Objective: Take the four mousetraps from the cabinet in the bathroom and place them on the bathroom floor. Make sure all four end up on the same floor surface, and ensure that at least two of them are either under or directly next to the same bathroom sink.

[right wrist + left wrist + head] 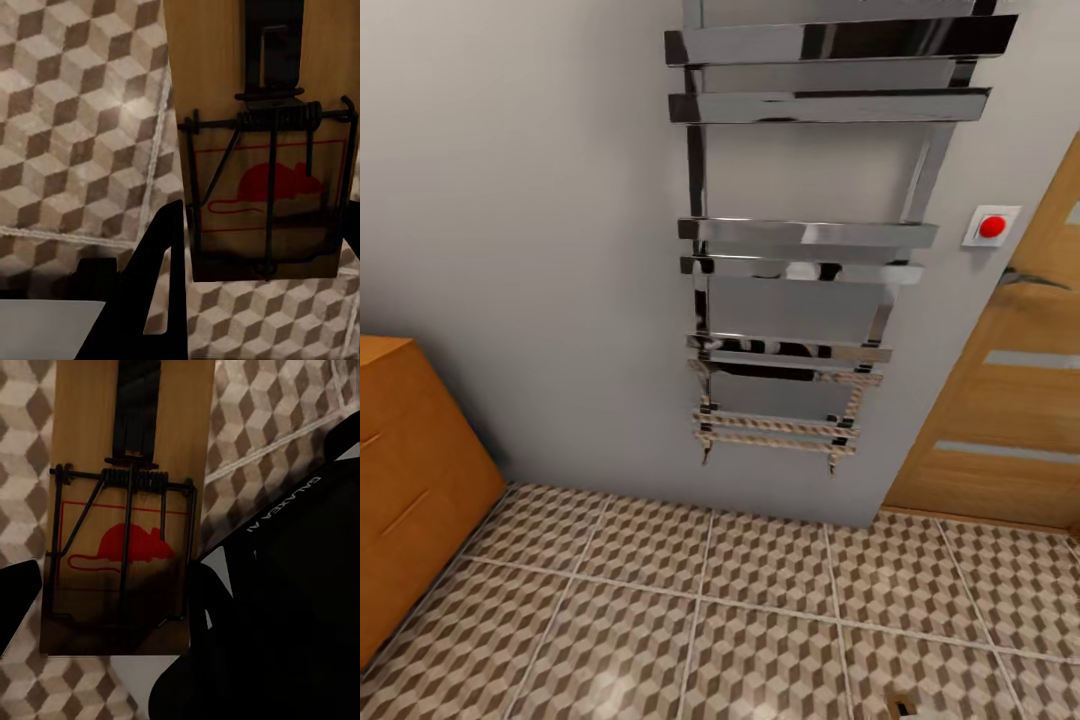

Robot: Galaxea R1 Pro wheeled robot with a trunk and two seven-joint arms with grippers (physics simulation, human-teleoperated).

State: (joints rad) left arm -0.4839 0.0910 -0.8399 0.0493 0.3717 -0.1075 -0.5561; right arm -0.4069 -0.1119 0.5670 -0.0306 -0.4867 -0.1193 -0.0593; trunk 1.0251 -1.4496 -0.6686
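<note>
We saw each pincer clamped on a tan wooden mousetrap: left pincer (112, 585) on one mousetrap (124, 510), right pincer (255, 247) on another (262, 150), above cube-patterned tile floor (760, 620).

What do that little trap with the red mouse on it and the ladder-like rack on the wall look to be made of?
The mousetrap looks like a tan wooden board with faint grain, matte, printed with a red mouse; its spring and bars look like dark metal wire. The wall rack seems polished chrome or steel: its flat bars mirror the room. Being a simulator's render, both are only looks.
</note>
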